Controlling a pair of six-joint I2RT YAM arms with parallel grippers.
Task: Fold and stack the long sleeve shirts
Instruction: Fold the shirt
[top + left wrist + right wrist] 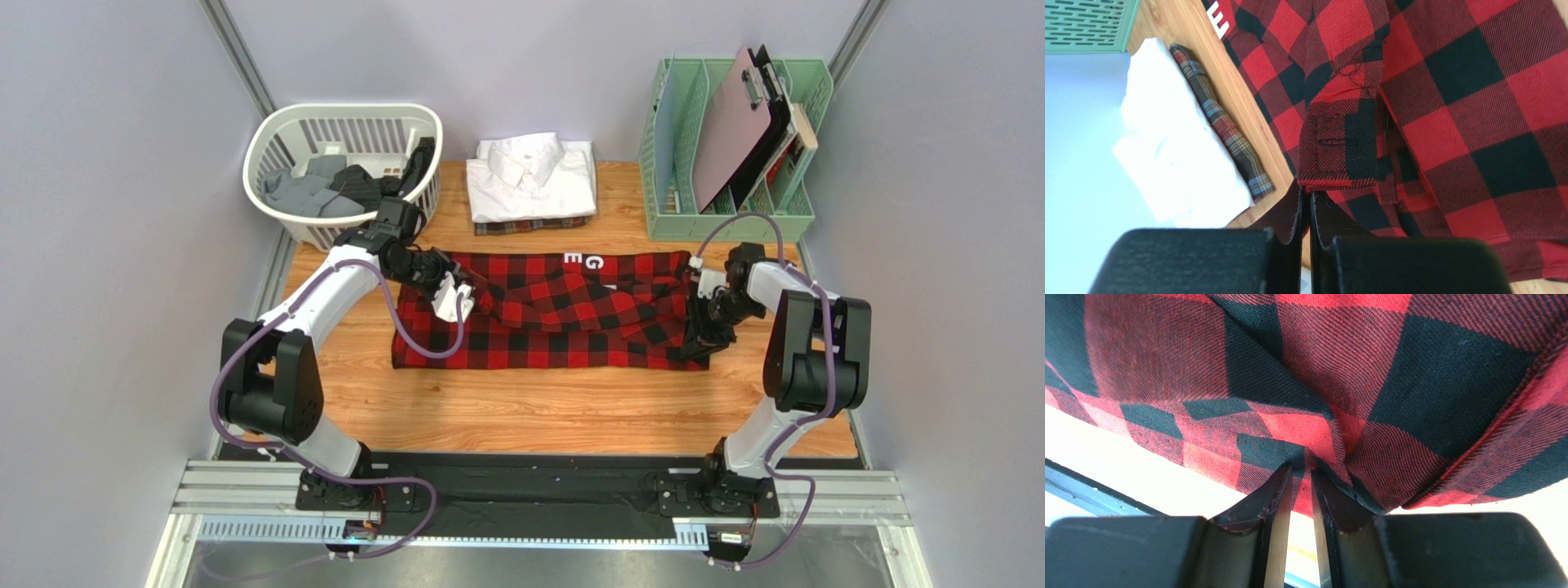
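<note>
The red-and-black checked flannel shirt lies spread across the middle of the table, partly folded. My left gripper is at its left end, shut on the buttoned sleeve cuff, which sticks out past the left gripper fingertips. My right gripper is at the shirt's right edge. In the right wrist view the right gripper stands with narrow jaws slightly apart over the flannel. Behind the flannel, a folded white shirt rests on a folded dark plaid shirt.
A white laundry basket with grey and dark clothes stands at the back left. A green file rack holding clipboards stands at the back right. Bare wooden table shows in front of the flannel.
</note>
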